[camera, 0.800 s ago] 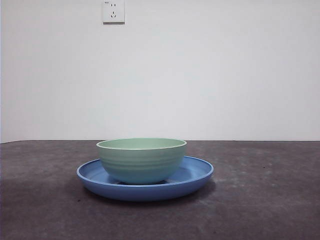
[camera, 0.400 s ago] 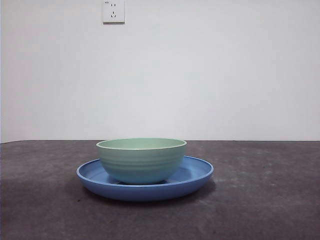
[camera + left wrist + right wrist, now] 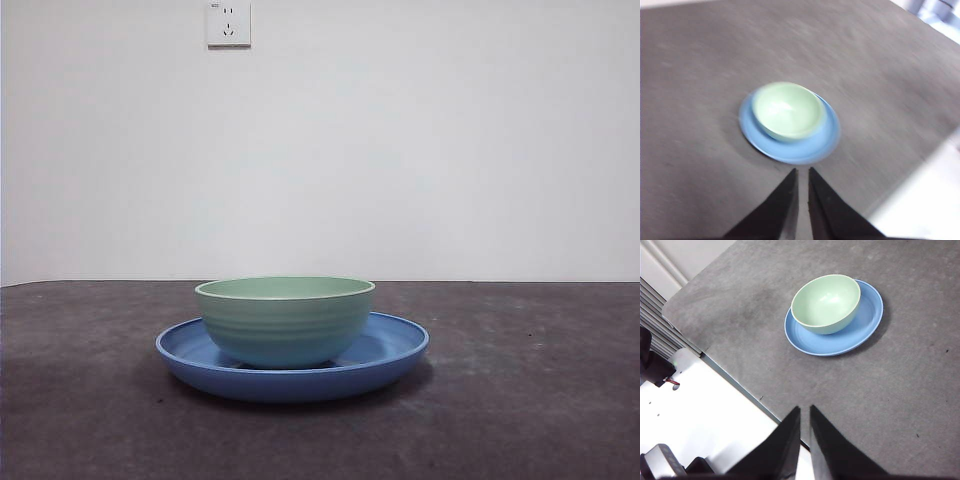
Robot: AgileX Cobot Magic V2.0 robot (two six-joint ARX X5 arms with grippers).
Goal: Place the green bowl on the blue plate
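Though blurred, green bowl (image 3: 788, 110) apparently off-center on blue plate (image 3: 810, 150); left claw (image 3: 802, 176) and right claw (image 3: 804, 413) both narrow, empty.

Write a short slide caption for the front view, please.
Green bowl resting on the blue plate, off-centre, on a dark table.

Blue plate (image 3: 385, 362) on grey table (image 3: 540, 400)

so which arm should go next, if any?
Neither needs to: the green bowl already sits on the blue plate. Both grippers hang back, empty. Left gripper looks slightly nearer.
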